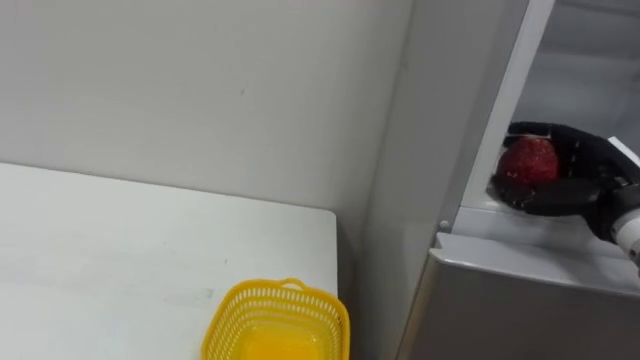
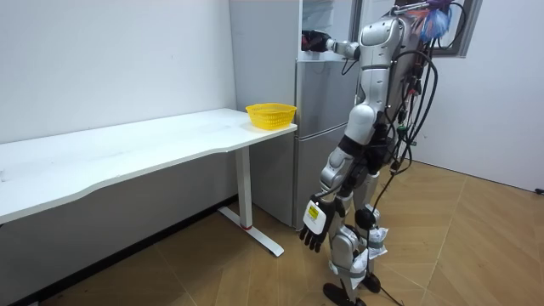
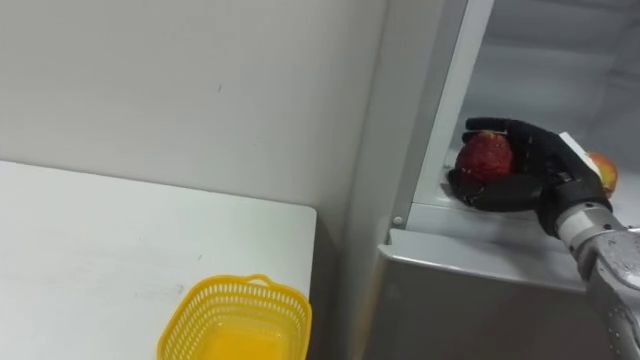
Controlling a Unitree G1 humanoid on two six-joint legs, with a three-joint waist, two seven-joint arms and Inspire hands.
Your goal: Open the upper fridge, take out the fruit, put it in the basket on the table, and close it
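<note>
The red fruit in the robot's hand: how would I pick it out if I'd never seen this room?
Find the grey fridge beside the white table and look into its open upper compartment. Near the shelf's front the black right hand curls round the red fruit, dark red and gripped, unlike the paler orange fruit lying just beyond the hand.

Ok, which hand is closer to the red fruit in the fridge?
Right. The right hand is curled round the red fruit in the upper fridge; the left hand hangs low at its side.

Red fruit (image 3: 486, 156) — partly behind right hand (image 3: 532, 166)
</note>
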